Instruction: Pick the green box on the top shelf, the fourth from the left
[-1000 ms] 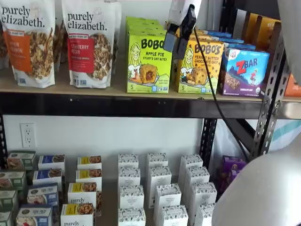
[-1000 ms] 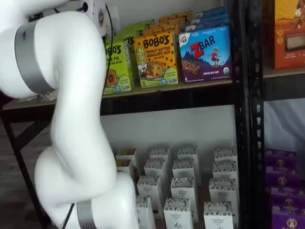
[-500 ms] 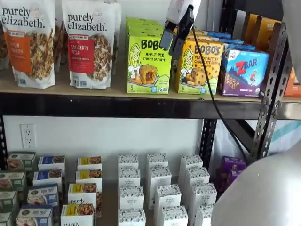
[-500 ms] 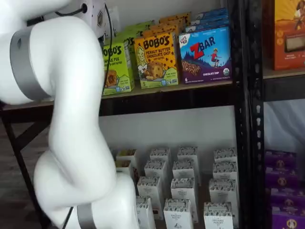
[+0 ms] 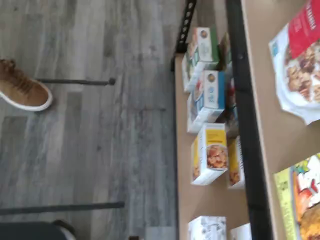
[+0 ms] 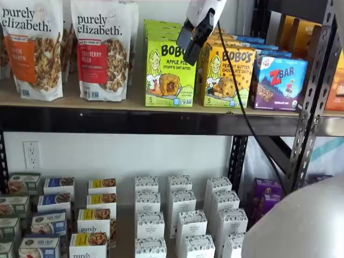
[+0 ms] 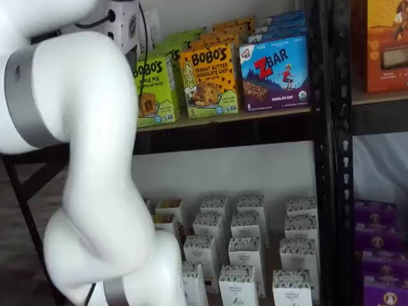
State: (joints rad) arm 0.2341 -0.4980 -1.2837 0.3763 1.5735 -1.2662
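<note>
The green box (image 6: 167, 75) stands upright at the front of the top shelf (image 6: 107, 102), with more of the same behind it. It also shows in a shelf view (image 7: 153, 89), partly behind my arm, and one corner shows in the wrist view (image 5: 300, 200). My gripper (image 6: 188, 49) hangs tilted from the top edge, in front of the green box's upper right corner. Its black fingers overlap, and I cannot make out a gap or any box between them.
Two granola bags (image 6: 102, 48) stand left of the green box. A yellow-orange Bobo's box (image 6: 228, 75) and a blue ZBar box (image 6: 278, 80) stand to its right. A black cable (image 6: 242, 107) hangs from the gripper. Small boxes (image 6: 183, 215) fill the lower shelf. A brown shoe (image 5: 22, 92) is on the floor.
The gripper has moved left, from in front of the gap between the green and yellow-orange boxes to in front of the green box's upper right corner. The boxes have not moved.
</note>
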